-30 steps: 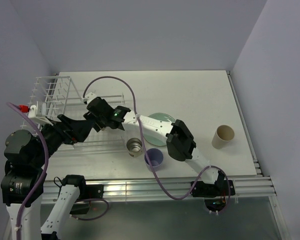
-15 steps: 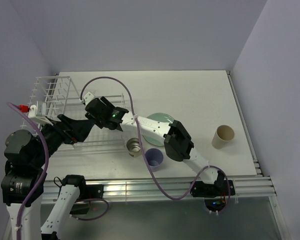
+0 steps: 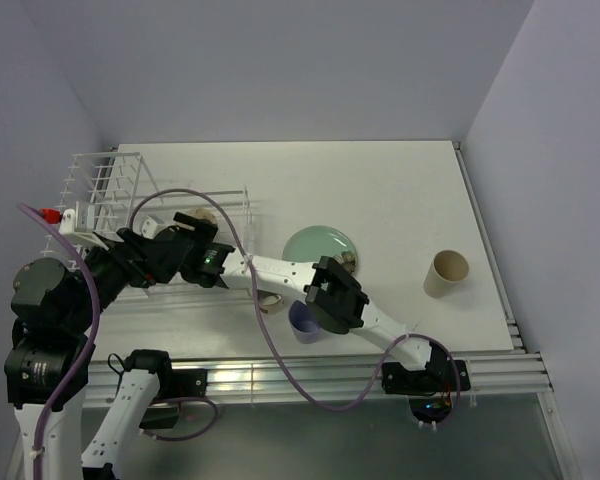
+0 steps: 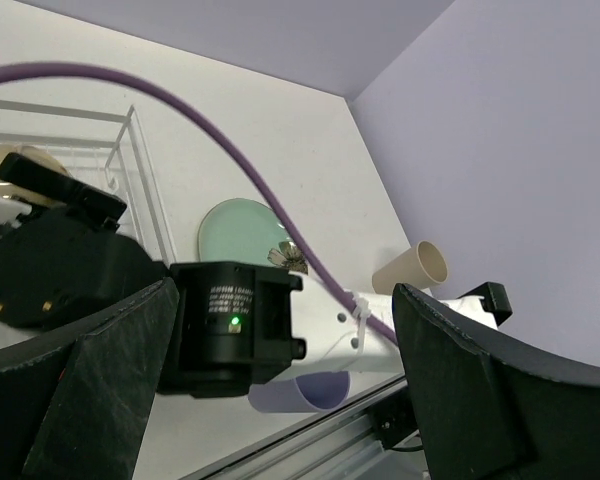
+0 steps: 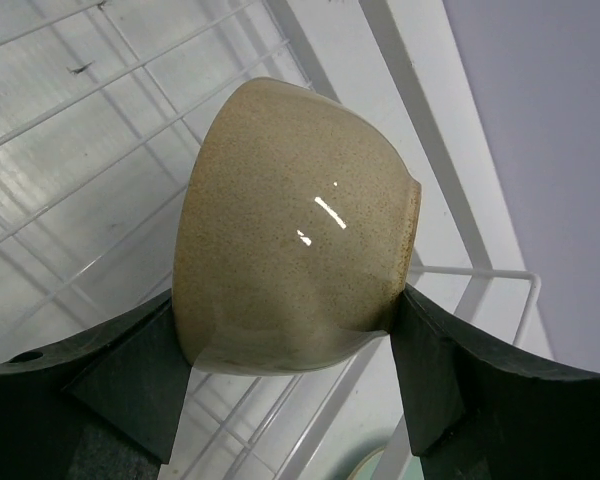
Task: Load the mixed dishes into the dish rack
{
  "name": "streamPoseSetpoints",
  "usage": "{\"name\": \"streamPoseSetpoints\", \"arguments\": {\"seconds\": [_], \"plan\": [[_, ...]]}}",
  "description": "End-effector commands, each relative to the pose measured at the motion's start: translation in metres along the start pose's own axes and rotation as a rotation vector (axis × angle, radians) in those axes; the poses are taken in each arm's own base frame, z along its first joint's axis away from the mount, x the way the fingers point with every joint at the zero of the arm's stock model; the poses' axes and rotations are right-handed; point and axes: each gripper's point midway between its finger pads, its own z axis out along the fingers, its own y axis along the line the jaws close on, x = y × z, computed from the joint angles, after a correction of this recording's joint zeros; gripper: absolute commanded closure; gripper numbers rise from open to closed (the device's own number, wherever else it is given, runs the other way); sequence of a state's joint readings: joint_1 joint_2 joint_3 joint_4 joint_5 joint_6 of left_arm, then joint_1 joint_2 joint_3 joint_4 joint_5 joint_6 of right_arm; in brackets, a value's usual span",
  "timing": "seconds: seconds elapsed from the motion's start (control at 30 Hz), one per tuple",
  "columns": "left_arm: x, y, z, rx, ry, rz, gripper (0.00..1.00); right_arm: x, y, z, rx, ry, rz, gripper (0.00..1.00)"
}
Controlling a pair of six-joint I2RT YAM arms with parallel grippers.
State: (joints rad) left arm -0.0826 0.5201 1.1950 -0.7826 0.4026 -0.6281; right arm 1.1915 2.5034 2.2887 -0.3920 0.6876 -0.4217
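The right hand, clamped on the tilted cream bowl just above the dish rack, risks it rolling over inside if let go at this tilt.

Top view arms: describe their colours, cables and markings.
The right arm has white links and chunky black joints, with a green light on its wrist. The left arm is mostly black, white lower down. Purple cables loop along both; a red plug sits near the left one. Fingers are dark grey wedges.
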Motion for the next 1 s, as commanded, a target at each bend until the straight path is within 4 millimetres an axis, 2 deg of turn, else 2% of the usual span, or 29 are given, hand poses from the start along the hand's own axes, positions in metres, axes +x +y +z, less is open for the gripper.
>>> {"name": "streamPoseSetpoints", "arguments": {"seconds": [0.0,0.37,0.6,0.97], "plan": [[-0.006,-0.006,0.003,0.032,-0.016,0.036,0.05,-0.019,-0.028,-0.005,0.155,-0.052,-0.039,1.0],[0.0,-0.003,0.006,0.045,-0.004,0.028,0.04,-0.006,-0.037,0.01,0.223,-0.027,-0.105,1.0],[0.002,-0.002,0.008,0.048,0.002,0.026,0.04,-0.009,-0.051,0.015,0.228,-0.036,-0.065,1.0],[0.004,-0.003,0.01,0.063,0.011,0.018,0.04,0.008,-0.042,0.031,0.187,-0.003,-0.068,0.93]]}}
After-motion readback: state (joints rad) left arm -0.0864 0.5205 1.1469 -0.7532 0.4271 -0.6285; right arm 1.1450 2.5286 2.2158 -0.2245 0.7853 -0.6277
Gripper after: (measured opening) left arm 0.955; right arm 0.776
